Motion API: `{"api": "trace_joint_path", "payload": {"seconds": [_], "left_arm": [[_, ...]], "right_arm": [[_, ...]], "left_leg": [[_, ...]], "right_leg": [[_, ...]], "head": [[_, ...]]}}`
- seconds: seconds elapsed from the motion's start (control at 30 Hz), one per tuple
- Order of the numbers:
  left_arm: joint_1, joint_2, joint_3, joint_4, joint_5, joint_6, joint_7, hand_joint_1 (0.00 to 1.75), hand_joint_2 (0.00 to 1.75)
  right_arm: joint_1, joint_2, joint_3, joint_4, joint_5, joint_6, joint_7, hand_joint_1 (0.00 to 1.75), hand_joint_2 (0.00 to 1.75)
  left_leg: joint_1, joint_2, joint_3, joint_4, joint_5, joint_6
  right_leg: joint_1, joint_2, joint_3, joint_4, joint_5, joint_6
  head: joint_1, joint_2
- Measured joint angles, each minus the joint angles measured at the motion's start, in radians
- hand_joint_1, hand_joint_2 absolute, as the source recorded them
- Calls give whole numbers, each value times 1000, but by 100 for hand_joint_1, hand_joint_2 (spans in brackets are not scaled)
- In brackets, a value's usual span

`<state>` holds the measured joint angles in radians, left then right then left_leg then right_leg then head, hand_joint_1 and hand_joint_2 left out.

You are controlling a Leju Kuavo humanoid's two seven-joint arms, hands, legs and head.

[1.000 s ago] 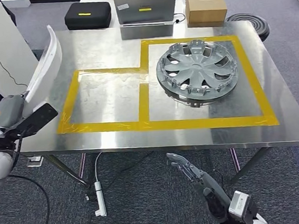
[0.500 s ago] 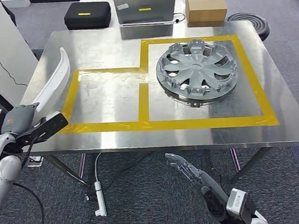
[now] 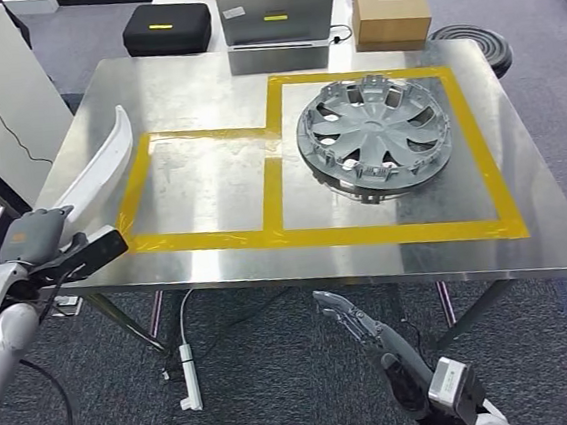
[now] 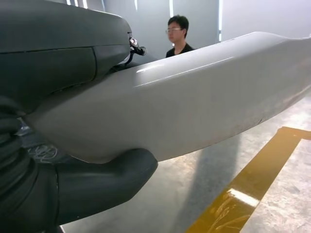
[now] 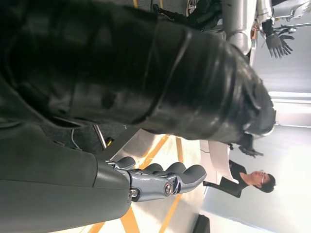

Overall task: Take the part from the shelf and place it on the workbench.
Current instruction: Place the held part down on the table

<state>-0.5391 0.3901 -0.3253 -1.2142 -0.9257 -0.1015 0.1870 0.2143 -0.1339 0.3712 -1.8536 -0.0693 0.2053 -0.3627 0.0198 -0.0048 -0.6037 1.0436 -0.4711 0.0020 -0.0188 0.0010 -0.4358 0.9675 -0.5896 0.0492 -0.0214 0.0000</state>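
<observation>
White part (image 3: 101, 162) sits gripped in my left robot hand (image 3: 45, 246) over the counter (image 3: 200, 90) edge; my right robot hand (image 3: 367, 330) hangs spread below.

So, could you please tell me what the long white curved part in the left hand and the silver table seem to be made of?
The long white curved part looks like glossy painted plastic: smooth skin, a bright highlight line. The silver table looks like brushed sheet metal, probably steel: dull blurred reflections, fine scuffs.
</observation>
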Motion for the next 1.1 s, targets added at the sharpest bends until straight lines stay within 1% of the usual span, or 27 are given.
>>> {"api": "trace_joint_path", "payload": {"seconds": [0.13,0.43,0.6,0.77,0.93,1.1], "left_arm": [[7,-12,-1,9,-26,11,-38,175,175],[-2,-98,-36,60,-39,8,-62,175,175],[-13,-124,-55,96,-38,11,-71,175,175],[-14,-129,-68,121,-36,11,-78,175,175],[7,-113,-79,146,-38,14,-88,175,175],[18,-103,-82,162,-38,16,-90,175,175]], "right_arm": [[0,0,0,0,5,0,0,0,0],[0,0,0,-1,6,-10,5,0,0],[1,-3,0,-2,6,-14,8,0,0],[9,-11,0,-6,6,-23,14,0,0],[25,-22,-1,-17,9,-31,20,0,0],[31,-28,-1,-27,10,-32,21,0,0]], "left_leg": [[0,0,0,0,0,0],[0,0,0,0,0,0],[0,0,0,1,0,0],[0,0,0,0,0,0],[0,0,0,0,0,0],[0,0,0,0,0,0]], "right_leg": [[0,0,-1,0,0,0],[0,0,-1,0,0,0],[0,0,-1,0,0,0],[0,0,1,0,0,0],[0,1,10,0,0,0],[0,0,-1,0,0,0]], "head": [[0,0],[0,0],[0,0],[0,0],[0,0],[0,0]]}}
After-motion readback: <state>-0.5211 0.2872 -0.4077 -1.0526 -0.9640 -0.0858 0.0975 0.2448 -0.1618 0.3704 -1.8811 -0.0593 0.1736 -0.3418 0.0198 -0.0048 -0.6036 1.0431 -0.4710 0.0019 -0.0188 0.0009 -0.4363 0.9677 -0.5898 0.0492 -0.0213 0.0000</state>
